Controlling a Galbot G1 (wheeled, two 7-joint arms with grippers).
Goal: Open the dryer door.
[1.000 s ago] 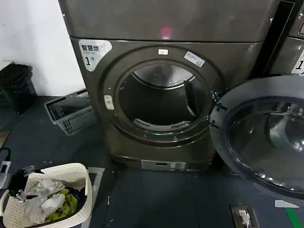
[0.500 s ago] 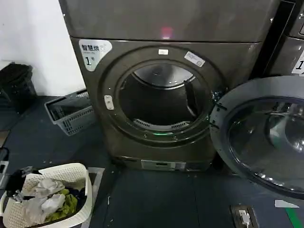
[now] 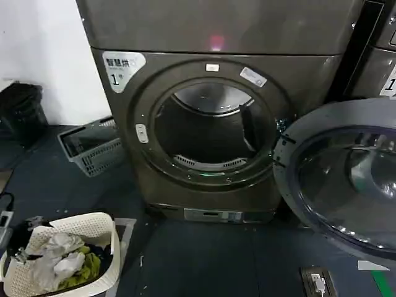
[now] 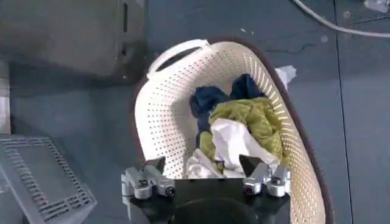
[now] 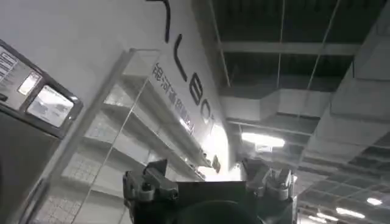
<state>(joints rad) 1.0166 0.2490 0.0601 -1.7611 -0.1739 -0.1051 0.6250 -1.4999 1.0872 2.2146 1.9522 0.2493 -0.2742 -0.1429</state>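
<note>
Right of drum opening (image 3: 210, 133): dryer door (image 3: 346, 179) swung fully open. Left hand (image 4: 206, 176) wide above laundry basket (image 4: 164, 103); right hand (image 5: 207, 179) wide, empty.

Silver screwed claw (image 4: 206, 172) fingers, black mount

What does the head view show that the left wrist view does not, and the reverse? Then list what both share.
Head view alone: the dryer door swung wide open to the right, the empty drum opening, and the number label on the dryer's front.

Left wrist view alone: a white cable on the floor.

Both: the left gripper, the white laundry basket of mixed clothes, the grey basket, and the dark floor.
</note>
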